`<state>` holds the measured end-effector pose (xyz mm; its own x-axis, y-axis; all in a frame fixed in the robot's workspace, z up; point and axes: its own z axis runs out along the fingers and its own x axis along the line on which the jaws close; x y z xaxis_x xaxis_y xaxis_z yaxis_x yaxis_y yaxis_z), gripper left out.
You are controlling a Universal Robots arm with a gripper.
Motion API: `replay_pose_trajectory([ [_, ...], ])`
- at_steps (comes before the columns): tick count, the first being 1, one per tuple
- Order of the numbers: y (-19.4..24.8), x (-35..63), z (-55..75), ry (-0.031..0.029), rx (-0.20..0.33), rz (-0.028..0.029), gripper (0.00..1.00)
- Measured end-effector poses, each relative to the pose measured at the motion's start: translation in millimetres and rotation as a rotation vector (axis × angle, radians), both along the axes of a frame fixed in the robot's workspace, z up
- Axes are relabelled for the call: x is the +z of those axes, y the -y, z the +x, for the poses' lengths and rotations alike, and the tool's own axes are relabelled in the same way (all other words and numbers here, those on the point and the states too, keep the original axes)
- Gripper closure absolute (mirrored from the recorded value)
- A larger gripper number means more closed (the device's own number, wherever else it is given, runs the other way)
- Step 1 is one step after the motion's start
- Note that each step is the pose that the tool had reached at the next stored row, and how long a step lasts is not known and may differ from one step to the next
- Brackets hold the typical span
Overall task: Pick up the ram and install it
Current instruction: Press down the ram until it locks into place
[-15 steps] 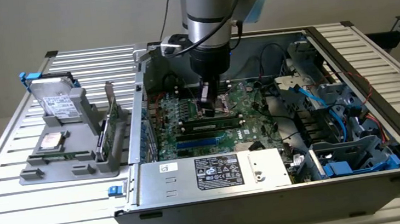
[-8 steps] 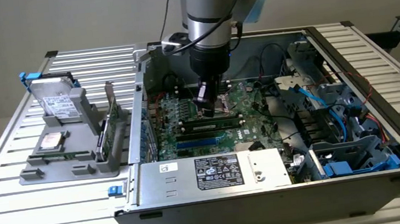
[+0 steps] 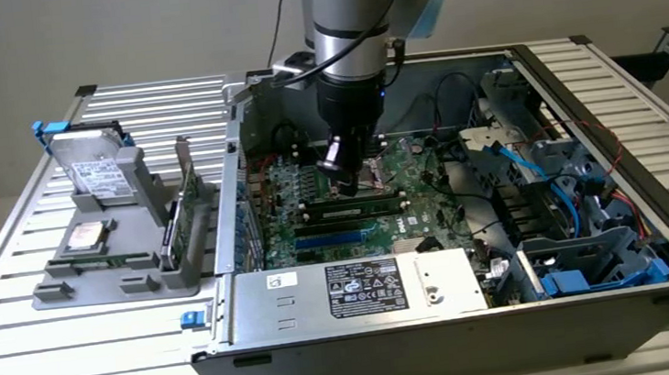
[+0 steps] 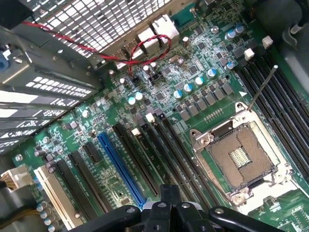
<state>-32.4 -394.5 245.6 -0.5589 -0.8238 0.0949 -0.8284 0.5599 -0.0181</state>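
One arm reaches down into the open computer case [image 3: 448, 342] in the middle of the exterior view. Your gripper [image 3: 347, 186] hangs just over the green board, a bit tilted. Its fingers are pressed together and they pinch nothing – you see them as dark tips at the bottom edge of the wrist view [image 4: 166, 212].

Just below the gripper, the ram [image 3: 355, 211] looks to be sitting in a long slot – a thin stick with dark chips. They are near but apart.

On the left side of the frame, a grey tray [image 3: 99, 293] holds a silver hard drive [image 3: 97, 169] and a tall green card [image 3: 189, 201].
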Motion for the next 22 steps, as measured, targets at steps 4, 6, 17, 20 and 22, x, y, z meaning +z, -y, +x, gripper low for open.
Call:
replay_pose_trajectory([
  [4,0.0,0.0,0.0,0.0,-0.057,-0.0001,0.89],
  [6,0.0,0.0,0.0,0.0,-0.086,0.0,0.89],
  [17,0.0,0.3,0.0,0.0035,-0.204,-0.0075,0.89],
  [20,0.1,0.4,0.0,0.0088,-0.229,-0.0128,0.89],
  [22,0.0,0.4,0.0,0.0116,-0.248,-0.0133,0.89],
])
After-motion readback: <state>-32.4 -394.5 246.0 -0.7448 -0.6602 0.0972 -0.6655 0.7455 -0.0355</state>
